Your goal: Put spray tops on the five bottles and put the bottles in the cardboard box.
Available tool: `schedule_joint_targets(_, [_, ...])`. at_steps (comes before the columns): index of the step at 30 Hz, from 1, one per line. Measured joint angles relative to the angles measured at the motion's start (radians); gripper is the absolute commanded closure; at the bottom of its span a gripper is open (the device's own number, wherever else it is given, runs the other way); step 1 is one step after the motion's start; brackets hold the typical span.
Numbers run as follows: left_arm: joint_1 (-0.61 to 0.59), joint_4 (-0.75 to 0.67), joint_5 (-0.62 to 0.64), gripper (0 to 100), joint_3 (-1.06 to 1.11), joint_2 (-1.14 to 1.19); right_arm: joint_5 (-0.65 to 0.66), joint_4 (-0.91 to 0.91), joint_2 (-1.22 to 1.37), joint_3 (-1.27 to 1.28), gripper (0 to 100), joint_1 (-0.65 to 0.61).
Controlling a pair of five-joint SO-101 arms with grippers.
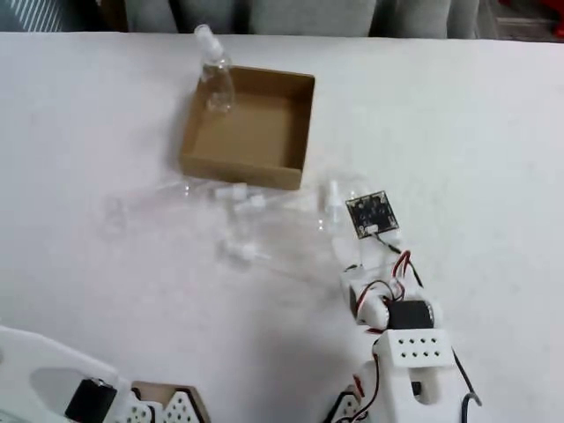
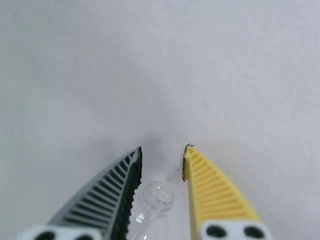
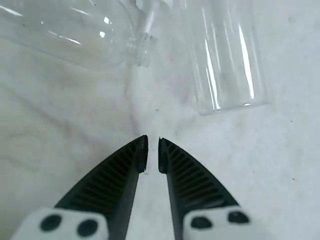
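We found the right gripper (image 3: 152, 152) clenched on nothing, its tips nearly meeting above the table (image 1: 476, 132). Just ahead of it we noted two clear bottles lying down: a rounded bottle (image 3: 65, 35) with a threaded neck, and a straight-walled bottle (image 3: 225, 55) beside it. The left gripper (image 2: 162, 154) was released, jaws apart. An uncapped bottle (image 2: 157, 198) lay between them, nearer the grey finger. We saw one sprayer-topped bottle (image 1: 215, 77) across the far corner of the cardboard box (image 1: 240, 169).
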Motion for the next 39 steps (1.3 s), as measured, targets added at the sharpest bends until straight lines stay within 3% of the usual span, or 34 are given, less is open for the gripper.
schedule_joint_targets(12, [-0.002,0.002,0.0,85,0.0,0.0,0.0,0.0,0.0,0.0,98.1,0.0])
schedule_joint_targets(17, [-0.008,0.002,-0.097,85,0.075,0.0,0.0,0.0,0.0,0.0,98.1,0.0])
schedule_joint_targets(23, [-0.006,0.002,-0.123,85,0.104,0.003,0.0,0.0,0.0,0.0,98.1,0.0])
schedule_joint_targets(39, [-0.006,0.002,-0.127,85,0.015,0.003,0.0,0.0,0.0,0.0,98.1,0.0])
